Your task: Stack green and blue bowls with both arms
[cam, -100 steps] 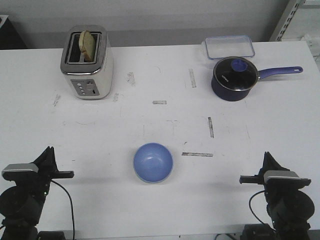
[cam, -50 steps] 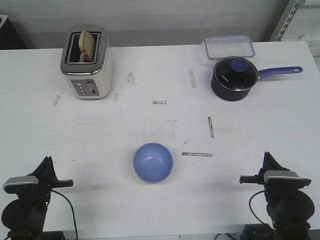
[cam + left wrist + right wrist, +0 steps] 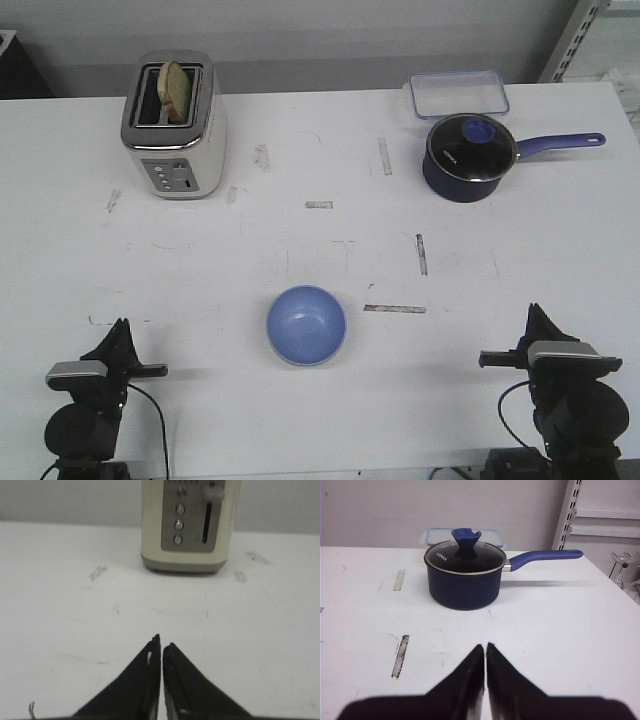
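The light periwinkle blue bowl [image 3: 306,324] sits upright on the white table near the front middle. The green bowl shows in no view. My left gripper [image 3: 121,328] is shut and empty at the front left, well left of the blue bowl; in the left wrist view [image 3: 161,644] its tips point at the toaster. My right gripper [image 3: 534,313] is shut and empty at the front right, well right of the bowl; in the right wrist view [image 3: 485,646] its tips point at the saucepan.
A cream toaster [image 3: 174,125] with a slice of bread stands at the back left, also in the left wrist view [image 3: 189,525]. A navy saucepan [image 3: 470,156] with lid and long handle stands at the back right, also in the right wrist view [image 3: 465,575], with a clear lidded box [image 3: 456,94] behind it.
My left arm has moved down and shifted right, sitting lower in the front view. The right arm and the blue bowl have not moved.
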Controlling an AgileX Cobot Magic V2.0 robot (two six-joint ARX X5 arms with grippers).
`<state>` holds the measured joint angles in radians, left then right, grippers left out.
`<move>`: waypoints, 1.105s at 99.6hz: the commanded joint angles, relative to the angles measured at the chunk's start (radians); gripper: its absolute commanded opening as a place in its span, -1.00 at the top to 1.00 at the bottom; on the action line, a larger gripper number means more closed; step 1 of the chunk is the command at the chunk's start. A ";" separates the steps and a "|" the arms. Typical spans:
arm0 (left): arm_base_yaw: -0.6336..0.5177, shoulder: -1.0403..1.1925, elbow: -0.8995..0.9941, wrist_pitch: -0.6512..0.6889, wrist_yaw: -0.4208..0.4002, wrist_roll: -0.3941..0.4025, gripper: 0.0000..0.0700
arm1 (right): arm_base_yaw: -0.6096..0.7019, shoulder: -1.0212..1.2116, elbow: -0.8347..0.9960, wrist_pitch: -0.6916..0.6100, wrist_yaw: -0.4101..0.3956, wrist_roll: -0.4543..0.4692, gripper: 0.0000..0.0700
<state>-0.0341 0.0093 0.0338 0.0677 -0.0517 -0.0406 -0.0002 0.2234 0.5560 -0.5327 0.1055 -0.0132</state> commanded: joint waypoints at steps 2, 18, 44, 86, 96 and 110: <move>-0.001 -0.006 -0.022 0.018 -0.001 -0.001 1.00 | 0.001 0.000 0.002 0.016 0.000 0.009 1.00; -0.001 -0.006 -0.022 0.015 -0.001 -0.001 1.00 | 0.001 0.000 0.002 0.016 0.000 0.009 1.00; -0.001 -0.006 -0.022 0.016 -0.001 -0.001 1.00 | 0.001 0.000 0.002 0.016 0.000 0.009 1.00; -0.001 -0.006 -0.022 0.016 -0.001 -0.001 1.00 | 0.001 0.000 0.002 0.016 0.000 0.009 1.00; -0.001 -0.006 -0.022 0.016 -0.001 -0.001 1.00 | -0.002 -0.002 -0.002 0.024 0.002 0.000 1.00; -0.001 -0.006 -0.022 0.016 -0.001 -0.001 1.00 | -0.029 -0.002 -0.051 0.131 -0.008 0.018 1.00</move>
<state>-0.0341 0.0051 0.0338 0.0696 -0.0517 -0.0406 -0.0189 0.2230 0.5308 -0.4477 0.1032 -0.0132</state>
